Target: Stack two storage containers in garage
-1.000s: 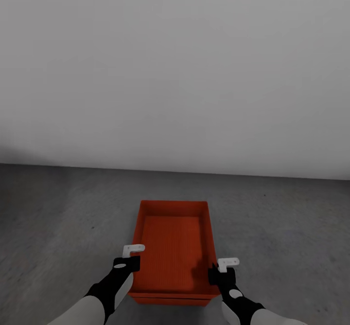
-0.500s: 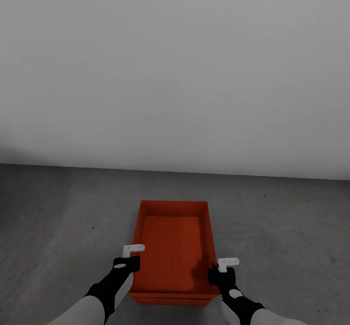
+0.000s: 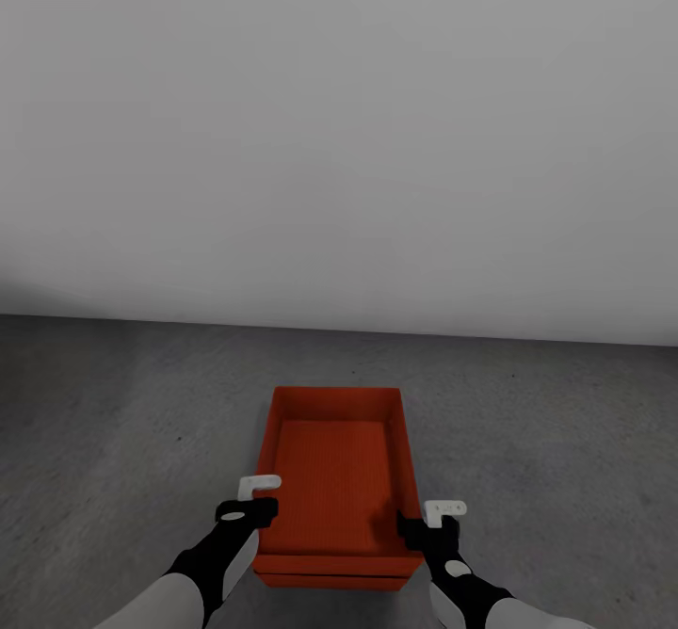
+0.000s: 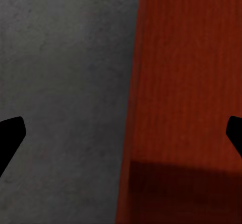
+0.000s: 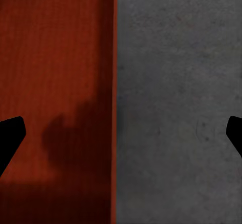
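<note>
An orange-red storage container (image 3: 334, 478) lies on the dark grey floor (image 3: 113, 422) of the garage, long side pointing away from me. Under its near end shows a second orange-red edge (image 3: 330, 580), which looks like the other container below it. My left gripper (image 3: 247, 513) is open over the container's left wall. In the left wrist view that wall (image 4: 132, 83) runs between the wide-apart fingertips (image 4: 10, 133). My right gripper (image 3: 424, 529) is open over the right wall (image 5: 114, 58), one fingertip (image 5: 234, 133) above the floor and the other above the container's inside.
A plain white wall (image 3: 339, 139) rises a short way beyond the container's far end. Mottled grey concrete stretches to both sides of the container.
The upper container's near edge has shifted slightly up the picture, and more of the orange-red edge below it shows. Both grippers have hardly moved.
</note>
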Robot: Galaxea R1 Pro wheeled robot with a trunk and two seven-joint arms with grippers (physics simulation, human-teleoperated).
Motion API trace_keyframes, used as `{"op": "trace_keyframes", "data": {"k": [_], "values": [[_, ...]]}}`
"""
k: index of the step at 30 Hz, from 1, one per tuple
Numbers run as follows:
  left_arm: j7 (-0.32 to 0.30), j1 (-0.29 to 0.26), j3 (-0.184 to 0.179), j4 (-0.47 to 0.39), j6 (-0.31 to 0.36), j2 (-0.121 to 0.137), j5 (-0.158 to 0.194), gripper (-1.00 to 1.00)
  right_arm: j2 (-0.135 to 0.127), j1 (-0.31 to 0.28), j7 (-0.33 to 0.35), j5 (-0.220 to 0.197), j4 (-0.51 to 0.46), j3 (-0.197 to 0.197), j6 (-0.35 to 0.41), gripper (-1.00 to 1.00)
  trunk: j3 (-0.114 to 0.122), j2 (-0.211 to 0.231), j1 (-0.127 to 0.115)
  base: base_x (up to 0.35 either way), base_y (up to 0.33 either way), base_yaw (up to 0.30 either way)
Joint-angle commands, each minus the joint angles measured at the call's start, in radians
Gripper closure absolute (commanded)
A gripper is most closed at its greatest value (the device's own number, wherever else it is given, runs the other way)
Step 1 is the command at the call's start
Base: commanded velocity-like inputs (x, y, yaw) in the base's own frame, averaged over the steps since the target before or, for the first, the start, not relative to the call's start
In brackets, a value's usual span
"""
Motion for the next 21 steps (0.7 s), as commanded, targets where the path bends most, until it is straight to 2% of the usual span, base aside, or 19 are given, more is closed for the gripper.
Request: {"op": "trace_keyframes", "data": {"k": [1, 19, 21], "values": [[0.004, 0.0, -0.008, -0.002, 0.005, 0.001, 0.009, -1.0, 0.0, -0.001, -0.004, -0.007, 0.001, 0.009, -0.003, -1.0, -0.001, 0.0, 0.0, 0.0, 0.0, 0.0], [0.009, 0.0, -0.007, -0.007, 0.004, 0.001, 0.02, -1.0, 0.001, -0.001, -0.004, -0.006, 0.001, 0.009, -0.003, -1.0, -0.001, 0.0, 0.0, 0.0, 0.0, 0.0], [0.009, 0.0, -0.007, -0.007, 0.004, 0.001, 0.02, -1.0, 0.001, -0.001, -0.004, -0.006, 0.001, 0.009, -0.003, -1.0, 0.006, 0.014, -0.008, 0.0, 0.0, 0.0]]}}
